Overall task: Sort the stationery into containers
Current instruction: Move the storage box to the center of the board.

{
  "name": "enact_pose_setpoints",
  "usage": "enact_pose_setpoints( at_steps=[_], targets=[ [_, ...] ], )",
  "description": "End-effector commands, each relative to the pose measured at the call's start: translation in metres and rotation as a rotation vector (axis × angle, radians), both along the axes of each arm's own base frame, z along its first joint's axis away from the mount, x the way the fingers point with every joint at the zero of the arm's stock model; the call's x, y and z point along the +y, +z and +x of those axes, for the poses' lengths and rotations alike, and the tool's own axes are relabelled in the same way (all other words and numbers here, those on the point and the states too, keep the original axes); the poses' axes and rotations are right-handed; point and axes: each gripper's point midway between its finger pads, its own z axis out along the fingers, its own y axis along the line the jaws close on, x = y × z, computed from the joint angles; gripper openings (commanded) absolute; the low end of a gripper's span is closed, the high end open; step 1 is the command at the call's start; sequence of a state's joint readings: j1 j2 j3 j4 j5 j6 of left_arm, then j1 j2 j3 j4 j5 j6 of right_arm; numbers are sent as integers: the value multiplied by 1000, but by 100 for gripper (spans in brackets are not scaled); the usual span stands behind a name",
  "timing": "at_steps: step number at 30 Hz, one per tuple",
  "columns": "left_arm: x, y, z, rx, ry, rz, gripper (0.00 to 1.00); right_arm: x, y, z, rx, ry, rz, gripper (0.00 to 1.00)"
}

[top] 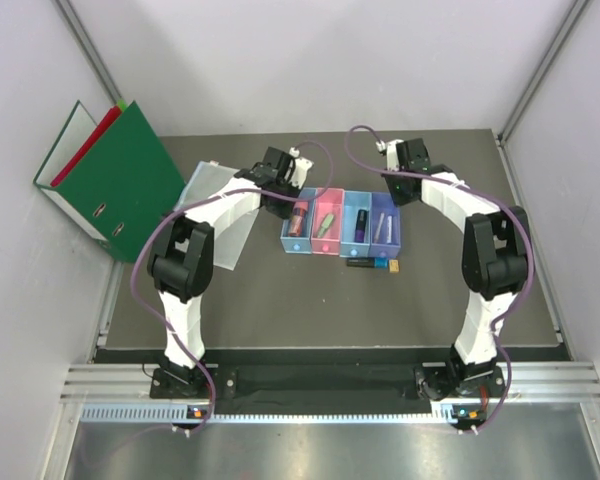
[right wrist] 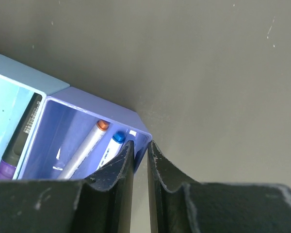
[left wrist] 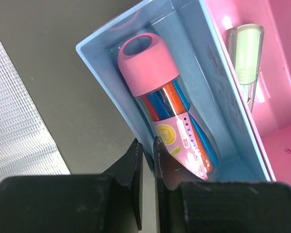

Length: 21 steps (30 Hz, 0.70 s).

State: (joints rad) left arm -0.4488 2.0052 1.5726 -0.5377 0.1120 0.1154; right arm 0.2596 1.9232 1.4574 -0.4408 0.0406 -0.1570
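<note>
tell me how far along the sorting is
Done: pink-capped clear tube in the light blue bin, green highlighter in the pink bin, dark marker in the blue bin, two pens in the purple bin. In hand: no stationery; the left jaws pinch the light blue bin's wall, the right jaws the purple bin's. Left: one dark pen on the table in front of the bins.

White-shelled left arm (top: 185, 318) and right arm (top: 476, 325) with bulky black joint housings, thin purple cables (top: 132, 280) looping alongside, matte black jaws, edges scuffed pale
</note>
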Motion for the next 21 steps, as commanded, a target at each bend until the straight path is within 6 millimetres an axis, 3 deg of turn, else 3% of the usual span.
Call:
enact_pose_setpoints(
  at_steps=[1,16,21],
  targets=[
    [-52,4,-71,150,-236,-99,4,53,11,-14,-31,150,86,8],
    [-59,10,-109,196,-308,-91,3,71,11,-49,-2,204,96,6],
    [-54,6,-112,183,-306,-73,2,76,14,-52,-11,213,95,5]
  ],
)
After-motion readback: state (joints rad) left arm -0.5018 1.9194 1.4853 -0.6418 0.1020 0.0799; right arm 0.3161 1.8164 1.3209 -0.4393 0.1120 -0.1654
